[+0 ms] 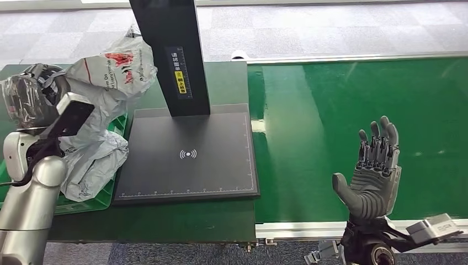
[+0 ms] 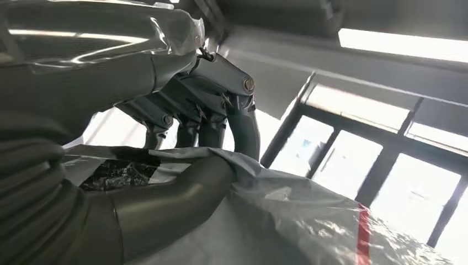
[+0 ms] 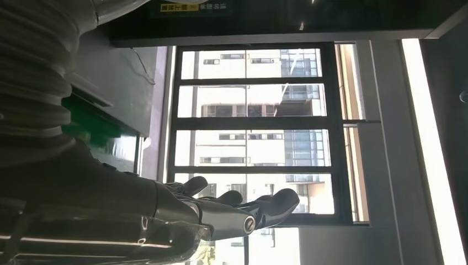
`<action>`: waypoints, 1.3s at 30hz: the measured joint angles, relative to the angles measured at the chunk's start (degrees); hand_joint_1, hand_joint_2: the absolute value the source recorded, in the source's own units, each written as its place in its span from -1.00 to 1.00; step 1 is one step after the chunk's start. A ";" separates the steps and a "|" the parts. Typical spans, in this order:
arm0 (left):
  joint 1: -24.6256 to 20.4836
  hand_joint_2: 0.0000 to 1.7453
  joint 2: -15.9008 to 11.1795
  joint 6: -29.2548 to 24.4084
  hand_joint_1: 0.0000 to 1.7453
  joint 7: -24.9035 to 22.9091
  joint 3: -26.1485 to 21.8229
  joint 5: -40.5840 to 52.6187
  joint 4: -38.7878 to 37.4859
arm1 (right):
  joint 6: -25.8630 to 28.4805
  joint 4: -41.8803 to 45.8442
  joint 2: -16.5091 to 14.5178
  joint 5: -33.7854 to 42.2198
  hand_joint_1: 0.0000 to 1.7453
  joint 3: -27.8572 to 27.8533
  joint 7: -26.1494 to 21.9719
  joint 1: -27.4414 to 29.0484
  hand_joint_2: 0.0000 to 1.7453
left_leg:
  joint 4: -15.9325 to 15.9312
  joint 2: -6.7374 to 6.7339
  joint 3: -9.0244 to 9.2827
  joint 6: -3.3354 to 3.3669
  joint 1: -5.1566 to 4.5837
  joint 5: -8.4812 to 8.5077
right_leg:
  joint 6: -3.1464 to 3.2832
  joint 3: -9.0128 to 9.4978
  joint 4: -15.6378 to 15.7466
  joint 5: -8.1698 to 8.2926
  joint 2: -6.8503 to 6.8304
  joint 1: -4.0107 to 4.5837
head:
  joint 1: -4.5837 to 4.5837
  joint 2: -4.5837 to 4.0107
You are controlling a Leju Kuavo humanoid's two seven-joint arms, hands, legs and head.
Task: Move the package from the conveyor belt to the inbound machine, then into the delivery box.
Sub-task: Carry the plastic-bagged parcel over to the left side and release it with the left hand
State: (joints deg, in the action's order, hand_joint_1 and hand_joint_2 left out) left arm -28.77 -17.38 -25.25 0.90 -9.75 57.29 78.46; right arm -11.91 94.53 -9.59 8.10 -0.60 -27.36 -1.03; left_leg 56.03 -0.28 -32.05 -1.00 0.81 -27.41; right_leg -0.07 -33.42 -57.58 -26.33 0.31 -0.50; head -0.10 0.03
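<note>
The package [image 1: 113,72] is a white plastic bag with red print, at the left of the inbound machine's black plate [image 1: 209,176] and above the green delivery box [image 1: 83,205]. My left hand [image 1: 33,96], under a clear plastic cover, grips it. In the left wrist view, the thumb [image 2: 176,201] and fingers [image 2: 221,110] pinch a fold of the package [image 2: 287,221]. My right hand [image 1: 375,171] stands open over the near part of the green conveyor belt [image 1: 342,99], palm forward, fingers apart, holding nothing. Its straight fingers [image 3: 243,212] are seen against a window in the right wrist view.
A crumpled grey bag [image 1: 91,165] lies in the delivery box under the held package. The machine's black scanner post [image 1: 171,55] rises from the back of the plate. A silver rail [image 1: 309,227] edges the belt's near side.
</note>
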 joint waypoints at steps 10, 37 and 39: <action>-3.00 1.00 -2.52 -1.84 1.00 -6.99 1.22 17.18 -0.61 | -0.42 -0.23 -0.48 -0.09 -1.00 -0.46 0.61 -0.45 1.00 | -0.01 -0.06 0.00 0.00 0.00 0.00 | 0.00 -0.01 0.00 0.00 0.03 0.00 | 0.01 0.01; -10.57 1.00 -11.94 7.92 1.00 -11.59 -3.72 17.42 -24.99 | -0.27 -2.85 0.03 1.01 -1.00 -1.00 0.52 -1.88 1.00 | -0.02 -0.09 -0.03 -0.01 0.01 0.01 | 0.00 -0.05 -0.04 -0.01 0.08 0.01 | 0.00 0.01; -10.93 1.00 -12.35 9.02 1.00 -11.77 -3.59 17.06 -26.66 | -0.27 -2.90 0.03 0.95 -1.00 -1.07 0.52 -1.91 1.00 | -0.01 -0.10 -0.03 -0.01 0.00 0.01 | 0.00 -0.07 -0.03 -0.01 0.09 0.01 | 0.00 0.00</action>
State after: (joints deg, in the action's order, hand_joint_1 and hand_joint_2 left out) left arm -39.70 -29.73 -16.22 -10.86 -13.34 74.35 51.80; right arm -12.17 91.63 -9.56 9.05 -1.66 -26.84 -2.93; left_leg 56.02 -0.38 -32.07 -1.01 0.81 -27.41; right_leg -0.06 -33.49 -57.62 -26.34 0.40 -0.49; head -0.10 0.03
